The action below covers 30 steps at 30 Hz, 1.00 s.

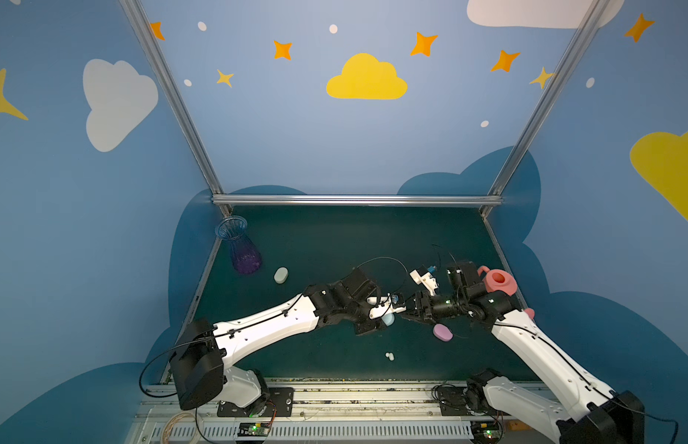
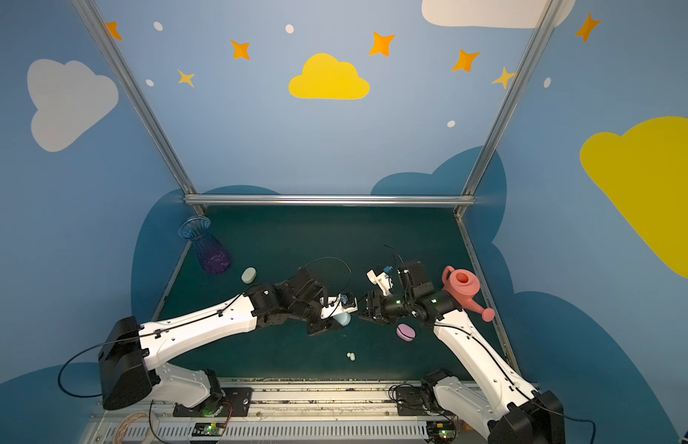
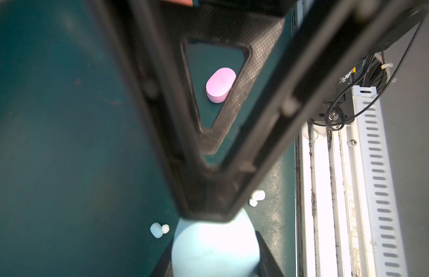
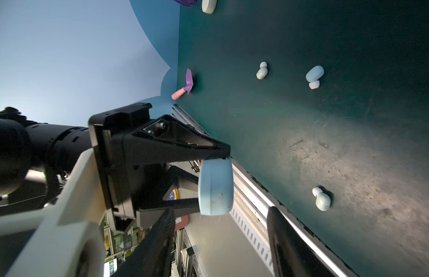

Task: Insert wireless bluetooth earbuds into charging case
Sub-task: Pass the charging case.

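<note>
In both top views: blue case (image 1: 389, 320) clamped in left gripper (image 1: 387, 315), raised over mat (image 1: 334, 246) centre; right gripper (image 1: 404, 315) facing it from 3 o'clock. Earbuds (image 2: 350, 356) on mat at case's 6 o'clock, pink case (image 2: 405, 332) at 4.
Left wrist: blue case gripped, earbuds on mat.
Right wrist: right gripper's jaws apart, empty; three earbuds loose on mat.

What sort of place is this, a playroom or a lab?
Most likely a robot test booth, not a playroom: the left arm and right arm are mounted on a metal rail at a dark green table, inside an aluminium frame with cloud-and-star walls.
</note>
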Each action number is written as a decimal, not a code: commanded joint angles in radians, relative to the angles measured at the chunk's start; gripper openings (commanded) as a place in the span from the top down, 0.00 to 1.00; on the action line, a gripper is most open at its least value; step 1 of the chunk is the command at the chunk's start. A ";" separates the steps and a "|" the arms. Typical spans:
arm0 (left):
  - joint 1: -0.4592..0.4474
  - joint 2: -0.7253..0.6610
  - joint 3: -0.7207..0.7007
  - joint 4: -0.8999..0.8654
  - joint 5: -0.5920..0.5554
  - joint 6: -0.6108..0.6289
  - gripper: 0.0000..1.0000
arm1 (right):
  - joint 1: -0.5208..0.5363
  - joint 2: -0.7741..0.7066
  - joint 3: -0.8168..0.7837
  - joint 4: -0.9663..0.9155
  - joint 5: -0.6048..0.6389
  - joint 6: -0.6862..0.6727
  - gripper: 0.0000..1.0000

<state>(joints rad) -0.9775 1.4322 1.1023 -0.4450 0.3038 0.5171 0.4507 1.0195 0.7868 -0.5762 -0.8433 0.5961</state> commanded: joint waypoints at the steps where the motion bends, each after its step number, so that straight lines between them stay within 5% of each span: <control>1: -0.003 0.004 0.026 -0.005 0.016 0.013 0.96 | 0.024 0.023 -0.012 0.043 0.015 0.010 0.43; 30: -0.003 0.000 0.028 -0.012 0.015 0.029 0.96 | 0.137 0.110 -0.010 0.135 0.040 0.052 0.65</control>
<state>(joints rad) -0.9775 1.4322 1.1126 -0.4465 0.3084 0.5320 0.5823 1.1233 0.7860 -0.4519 -0.8082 0.6498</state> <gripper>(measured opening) 0.378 0.354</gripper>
